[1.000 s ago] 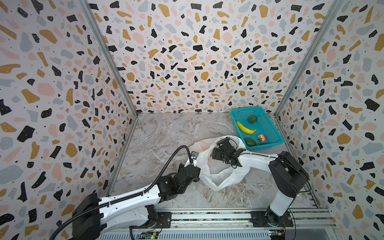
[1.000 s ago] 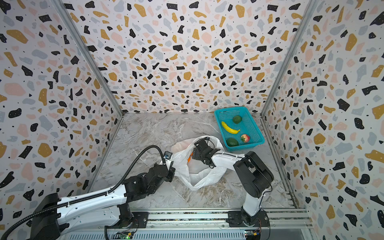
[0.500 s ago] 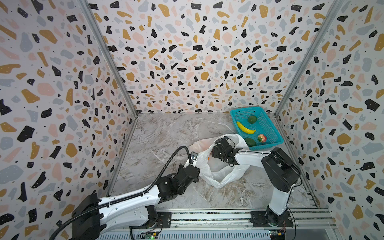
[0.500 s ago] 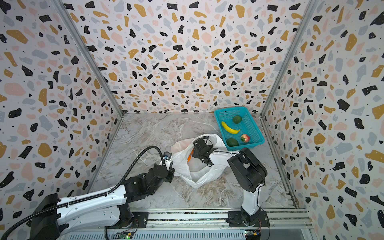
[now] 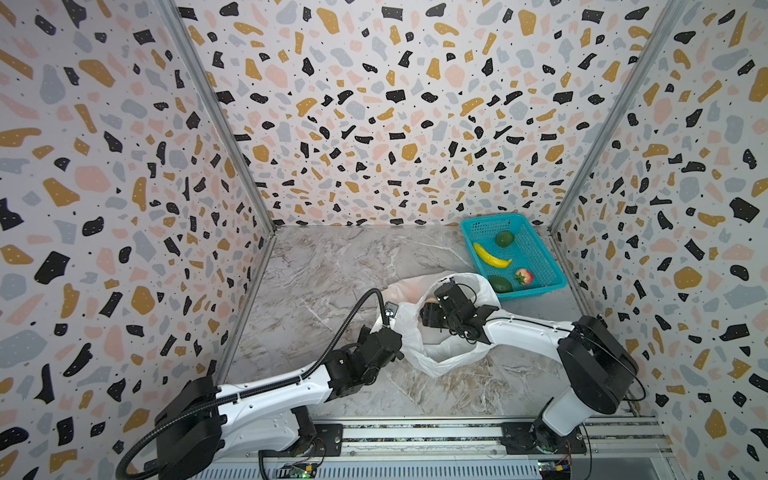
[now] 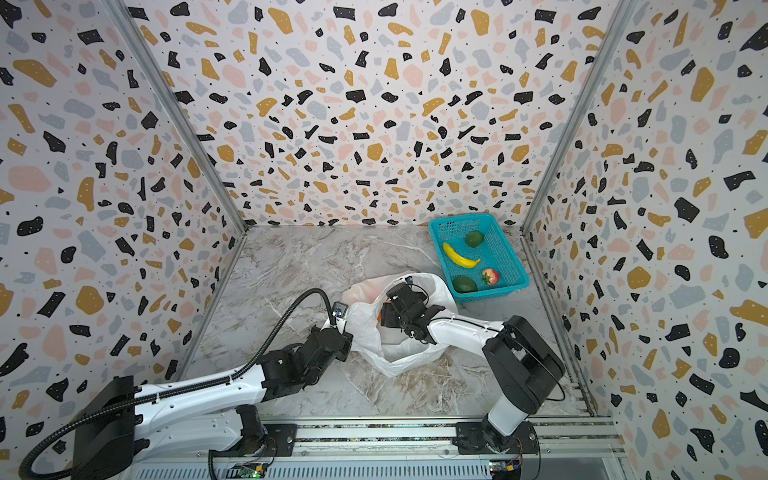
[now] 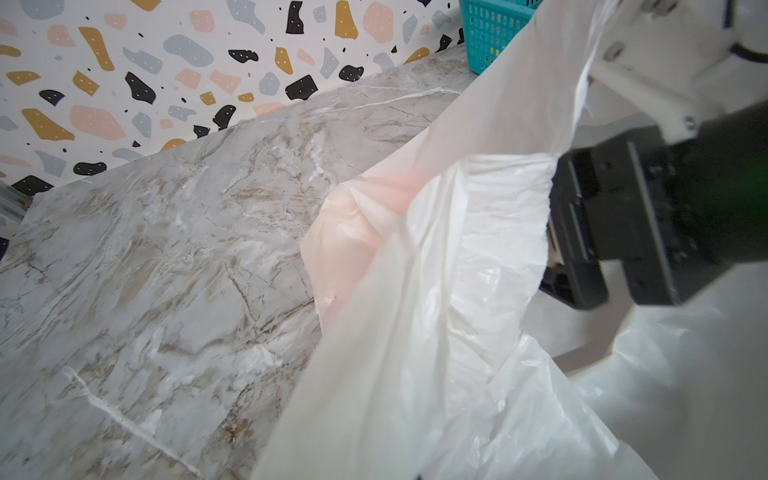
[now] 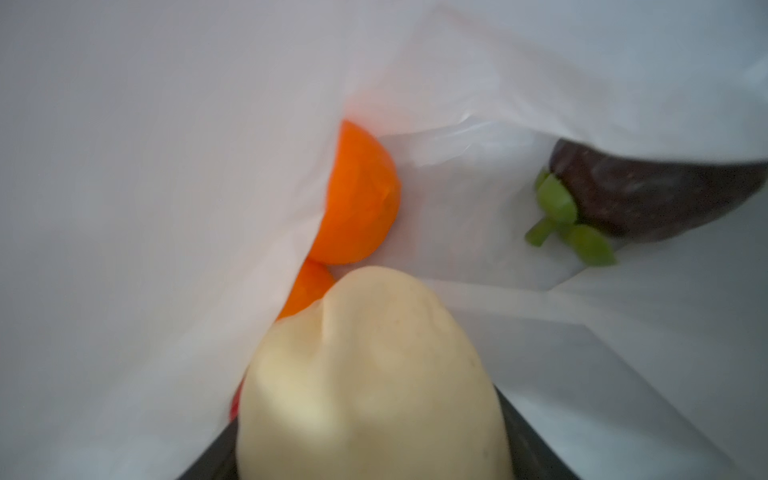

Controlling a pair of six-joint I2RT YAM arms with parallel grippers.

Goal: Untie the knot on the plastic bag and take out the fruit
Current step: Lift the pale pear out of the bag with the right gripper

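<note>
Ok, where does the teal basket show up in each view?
Both top views: teal basket at the table's far right corner.
Left wrist: a mesh corner at the picture's upper edge, beyond the plastic bag.
Right wrist: not in it.
Shared landmark: the plastic bag, in all four.

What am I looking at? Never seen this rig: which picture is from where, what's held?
The robot has a white left arm and right arm, each ending in a two-finger gripper, at a marble-patterned table. The two wide pictures come from one overhead camera head; the two close-ups from cameras on the wrists. On the table lie a thin white crinkly plastic bag, mouth open, and a teal mesh basket holding a long yellow banana, a round green ball, a dark green oval and a red-pink fruit. The left gripper is shut on the bag's rim. The right gripper reaches inside, its jaws around a pale beige fruit; a round orange fruit and a dark purple fruit lie beyond.
</note>
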